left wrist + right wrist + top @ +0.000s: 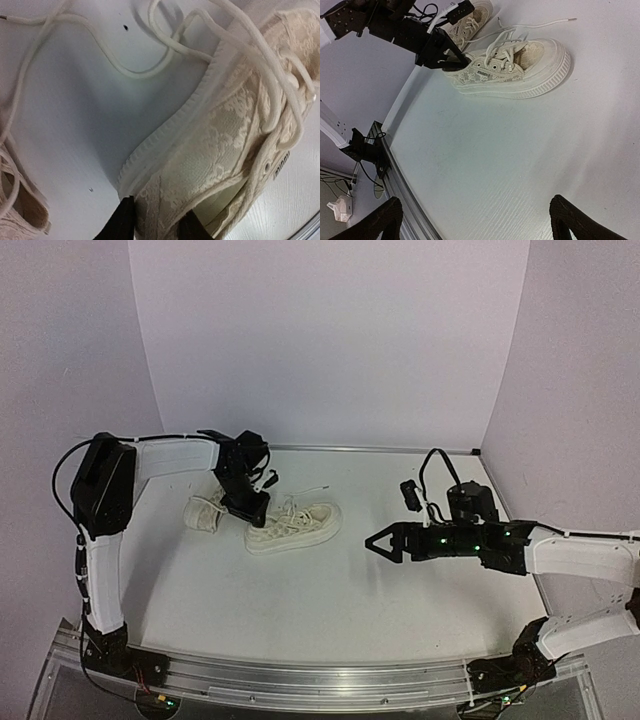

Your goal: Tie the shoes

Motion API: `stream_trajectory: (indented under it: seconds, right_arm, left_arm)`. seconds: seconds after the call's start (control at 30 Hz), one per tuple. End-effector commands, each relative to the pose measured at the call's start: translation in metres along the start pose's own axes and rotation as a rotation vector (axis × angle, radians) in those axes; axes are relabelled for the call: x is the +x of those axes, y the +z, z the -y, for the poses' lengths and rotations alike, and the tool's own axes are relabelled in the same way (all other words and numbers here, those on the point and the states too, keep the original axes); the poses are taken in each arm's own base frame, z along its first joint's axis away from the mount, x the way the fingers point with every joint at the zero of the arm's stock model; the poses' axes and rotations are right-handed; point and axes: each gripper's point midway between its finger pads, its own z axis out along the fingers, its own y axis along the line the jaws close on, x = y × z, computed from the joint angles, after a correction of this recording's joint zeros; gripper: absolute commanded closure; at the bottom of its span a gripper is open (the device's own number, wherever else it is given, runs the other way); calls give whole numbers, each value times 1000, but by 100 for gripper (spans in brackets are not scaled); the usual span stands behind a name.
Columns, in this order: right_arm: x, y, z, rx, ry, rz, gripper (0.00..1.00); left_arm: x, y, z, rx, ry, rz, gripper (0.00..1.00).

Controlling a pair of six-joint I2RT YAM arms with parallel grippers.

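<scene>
Your left gripper is clamping the lacy cream canvas sneaker by its heel, thin white laces trailing loose; your right gripper is hanging spread wide.

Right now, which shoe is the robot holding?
The shoe on the right, pinched at its heel by the left gripper. The other shoe lies left of it, ungripped.

1. The pale side of the shoe bears small dark letters that seem to read "minmi".
2. In the right wrist view, the same letters are small but can still be read.
</scene>
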Motion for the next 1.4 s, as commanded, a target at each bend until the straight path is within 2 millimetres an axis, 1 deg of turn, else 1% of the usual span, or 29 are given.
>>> stream_trajectory:
  seconds: [0.0, 0.13, 0.27, 0.3, 0.37, 0.4, 0.5, 0.57, 0.7, 0.77, 0.83, 0.93, 1.0, 1.07, 1.1, 1.13, 1.2, 1.3, 1.37]
  right_arm:
    - [-12, -5, -10, -35, -11, 45, 2]
    - [-14, -8, -8, -19, 7, 54, 2]
    - [-10, -11, 0, 25, 33, 48, 2]
    - [-10, -12, 2, 40, 36, 47, 2]
    - [-8, -14, 6, 64, 42, 43, 2]
    - [-8, -15, 8, 77, 45, 41, 2]
    - [-4, -18, 14, 111, 60, 32, 2]
    - [1, -18, 21, 140, 70, 24, 2]
    - [19, -19, 35, 183, 97, -13, 2]
    - [25, -20, 39, 191, 107, -17, 2]
    - [29, -23, 41, 197, 114, -18, 2]
    - [30, -31, 44, 213, 126, -6, 2]
    - [31, -37, 45, 218, 140, 4, 2]
    - [33, -41, 46, 218, 157, 11, 2]
    - [35, -43, 47, 220, 170, 12, 2]
    - [38, -43, 50, 225, 182, 9, 2]
    - [46, -41, 54, 235, 202, -10, 2]
    - [58, -35, 57, 228, 232, -57, 4]
    - [62, -32, 54, 210, 251, -73, 7]
  left_arm:
    - [10, -33, 56, 147, -27, 41, 99]
    - [10, -46, 76, 130, -152, 104, 100]
    - [8, -63, 117, 146, -265, 209, 100]
    - [10, -67, 132, 146, -282, 237, 100]
    - [13, -70, 143, 84, -379, 303, 100]
    - [16, -70, 150, 66, -417, 326, 100]
    - [28, -61, 180, 68, -525, 374, 100]
    - [36, -50, 205, 70, -544, 369, 100]
    - [48, -27, 243, 86, -563, 355, 100]
    - [48, -21, 266, 162, -531, 353, 94]
    - [45, -24, 287, 261, -485, 364, 86]
    - [43, -38, 301, 352, -418, 389, 74]
    - [43, -53, 312, 440, -364, 407, 70]
    - [44, -67, 316, 487, -299, 427, 67]
    - [43, -77, 313, 491, -285, 443, 66]
    - [41, -85, 307, 485, -277, 463, 63]
    - [37, -91, 285, 475, -305, 473, 59]
    - [27, -102, 242, 491, -397, 494, 57]
    - [24, -112, 219, 464, -429, 534, 51]
